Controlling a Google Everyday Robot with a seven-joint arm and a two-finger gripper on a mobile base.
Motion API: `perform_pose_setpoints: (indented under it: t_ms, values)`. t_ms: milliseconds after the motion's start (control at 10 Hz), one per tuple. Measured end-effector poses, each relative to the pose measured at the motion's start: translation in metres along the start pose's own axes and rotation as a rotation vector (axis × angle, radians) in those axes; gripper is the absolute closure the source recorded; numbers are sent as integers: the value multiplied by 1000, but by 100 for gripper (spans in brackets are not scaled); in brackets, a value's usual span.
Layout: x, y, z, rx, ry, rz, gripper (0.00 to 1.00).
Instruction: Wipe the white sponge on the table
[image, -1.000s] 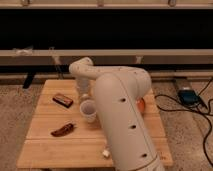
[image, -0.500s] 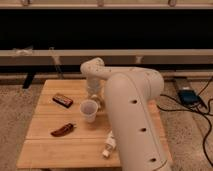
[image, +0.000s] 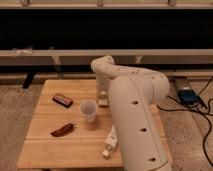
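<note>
The table (image: 47, 150) is a low square of light wooden planks. A small off-white block is at the end of my gripper, just right of the translucent cup (image: 88, 110). My gripper (image: 102, 94) hangs down from the white arm's wrist low over the table. The big white arm (image: 135, 120) fills the right side of the view and hides the table's right half.
A dark rectangular packet (image: 62, 100) lies at the back left. A reddish-brown object (image: 63, 130) lies at the front left. A long white tube with a cap (image: 110, 142) lies by the arm's base. Cables and a blue box (image: 187, 95) are on the floor to the right.
The arm has swung to the right across the table. The wrist moved from above the cup's left side to the cup's right. The white tube has come into view.
</note>
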Motion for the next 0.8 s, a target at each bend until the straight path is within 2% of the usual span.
perform_pose_setpoints:
  t_ms: [300, 800]
  values:
    - [-16, 10, 7, 10, -4, 12, 100]
    - [-18, 17, 7, 10, -8, -2, 100]
